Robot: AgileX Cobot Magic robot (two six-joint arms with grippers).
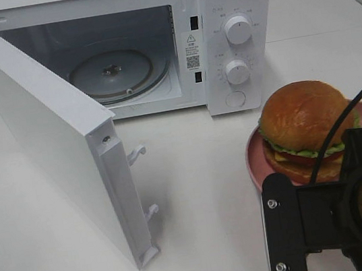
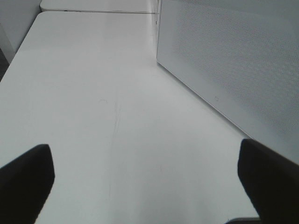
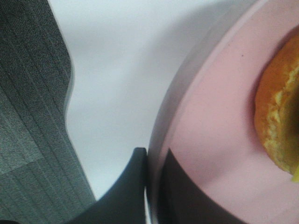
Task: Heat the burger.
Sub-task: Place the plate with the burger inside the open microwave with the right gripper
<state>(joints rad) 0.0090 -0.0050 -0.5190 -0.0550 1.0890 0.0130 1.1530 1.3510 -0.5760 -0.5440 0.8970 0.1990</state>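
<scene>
The burger (image 1: 307,123) stands on a round pink plate (image 1: 255,158) held above the white table, to the right of the microwave's front. Its bun edge (image 3: 278,116) also shows in the right wrist view. My right gripper (image 3: 154,163) is shut on the near rim of the pink plate (image 3: 219,116), one dark finger under the rim and one on top. From above, only the black right arm (image 1: 344,220) shows at the bottom right, covering the grip. In the left wrist view, my left gripper (image 2: 145,177) hangs open and empty over bare table.
The white microwave (image 1: 230,5) stands at the back with its door (image 1: 51,134) swung wide open toward the front left. A glass turntable (image 1: 110,74) lies inside. The table's near edge (image 3: 70,93) runs close beside the plate, with grey floor (image 3: 28,116) beyond.
</scene>
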